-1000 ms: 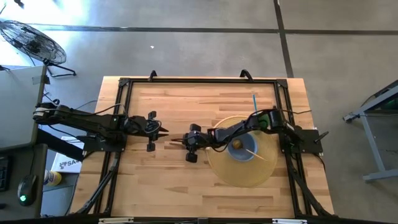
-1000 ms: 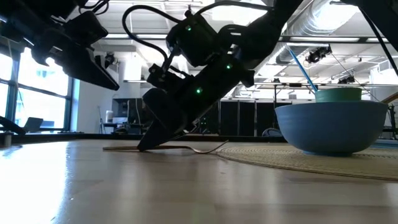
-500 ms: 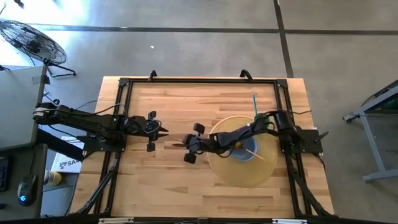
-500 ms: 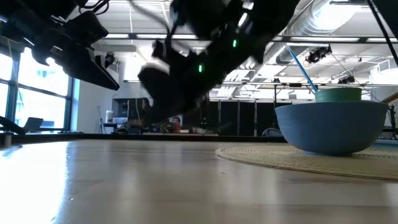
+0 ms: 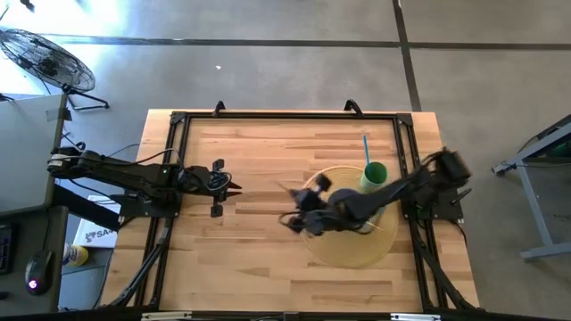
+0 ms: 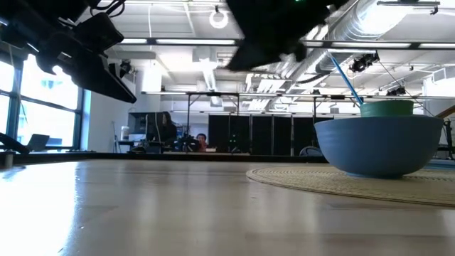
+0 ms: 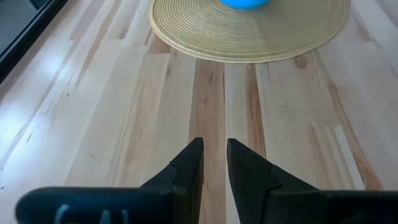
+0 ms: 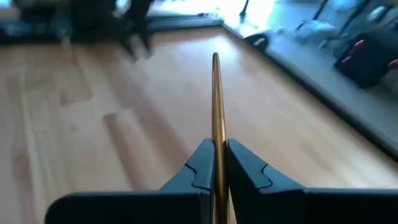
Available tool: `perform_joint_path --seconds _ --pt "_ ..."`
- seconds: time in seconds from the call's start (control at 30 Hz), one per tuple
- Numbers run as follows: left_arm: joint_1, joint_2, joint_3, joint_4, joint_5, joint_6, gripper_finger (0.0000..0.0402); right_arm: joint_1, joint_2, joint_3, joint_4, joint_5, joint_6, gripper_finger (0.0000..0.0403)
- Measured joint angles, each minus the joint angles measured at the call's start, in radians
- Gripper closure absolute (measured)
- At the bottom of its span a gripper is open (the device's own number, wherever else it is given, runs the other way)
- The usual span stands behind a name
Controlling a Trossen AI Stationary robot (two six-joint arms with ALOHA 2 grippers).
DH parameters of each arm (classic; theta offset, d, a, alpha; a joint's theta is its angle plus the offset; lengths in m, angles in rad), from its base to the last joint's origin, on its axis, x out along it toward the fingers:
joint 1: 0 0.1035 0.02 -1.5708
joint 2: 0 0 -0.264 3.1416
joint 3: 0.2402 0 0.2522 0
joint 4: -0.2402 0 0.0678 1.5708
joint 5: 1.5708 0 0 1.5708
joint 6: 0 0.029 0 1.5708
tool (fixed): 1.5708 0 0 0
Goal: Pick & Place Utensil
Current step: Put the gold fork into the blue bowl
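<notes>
1. Utensil (image 8: 216,99): a thin gold-coloured handle, pinched between the right gripper (image 8: 216,163) fingers and running straight out ahead of them in the right wrist view. Its working end is not visible, so you cannot tell which kind of utensil it is.
2. Handling, as a judgement: it looks like stiff, light metal with a smooth finish, so expect it to pivot or slide in the pads if you swing fast. The hold sits near one end; a hold closer to mid-length would balance better.
3. Position: in the high view the right gripper (image 5: 303,209) is raised at centre frame, over the left rim of the woven placemat (image 5: 343,257). In the low view nothing of the utensil touches the table.
4. Obstacles: a blue bowl (image 6: 377,144) stands on the placemat at the right of the low view, with a green cup (image 5: 374,172) holding a blue straw (image 5: 365,147) behind it. Keep the long handle away from the bowl rim and the straw.
5. Open room: bare wooden table (image 5: 250,259) fills the lower left and centre of the high view. A black frame runs along the table edges.
6. Left gripper (image 5: 234,187): parked at centre left, fingers nearly together and holding nothing, well apart from the work.
</notes>
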Motion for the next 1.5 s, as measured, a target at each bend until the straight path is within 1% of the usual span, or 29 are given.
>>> perform_joint_path --seconds 0.13,0.23,0.33,0.43,0.53,0.6,0.8,0.9,0.97,1.07,1.2,1.33,1.5 --pt "0.0 0.0 0.0 0.001 0.0 -0.01 0.0335 0.039 -0.169 -0.192 0.041 0.113 0.049 0.0387" --pt "0.0 0.0 0.0 0.009 0.0 -0.01 0.0335 0.056 -0.277 -0.341 0.127 0.143 0.038 0.0387" --pt "0.0 0.0 0.0 0.028 0.0 -0.01 0.0335 0.056 -0.35 -0.473 0.262 0.139 0.012 0.0386" --pt "0.0 0.0 0.0 0.055 -0.001 -0.01 0.0335 0.042 -0.38 -0.583 0.384 0.101 -0.011 0.0383" --pt "0.0 0.0 0.0 0.061 -0.001 -0.009 0.0335 0.036 -0.392 -0.655 0.494 0.084 -0.041 0.0381" --pt "0.0 0.0 0.0 0.061 -0.001 -0.009 0.0335 0.036 -0.392 -0.689 0.524 0.08 -0.039 0.0381" --pt "0.0 0.0 0.0 0.06 -0.001 -0.008 0.0335 0.036 -0.391 -0.73 0.538 0.056 -0.01 0.0381" --pt "0.0 0.0 0.0 0.06 -0.001 -0.008 0.0335 0.023 -0.391 -0.729 0.54 0.016 -0.015 0.038" --pt "0.0 0.0 0.0 0.06 -0.001 -0.007 0.0335 0.008 -0.389 -0.729 0.524 -0.015 -0.007 0.038" --pt "0.0 0.0 0.0 0.06 -0.001 -0.007 0.0335 -0.011 -0.383 -0.729 0.494 -0.035 0.016 0.038" --pt "0.0 0.0 0.0 0.06 -0.001 -0.008 0.0335 -0.015 -0.383 -0.729 0.47 -0.044 0.021 0.038" --pt "0.0 0.0 0.0 0.059 0.0 -0.009 0.0335 -0.012 -0.383 -0.729 0.465 -0.087 0.034 0.038" --pt "0.0 0.0 0.0 0.058 0.0 -0.01 0.0335 0.02 -0.383 -0.729 0.466 -0.043 0.037 0.0379"
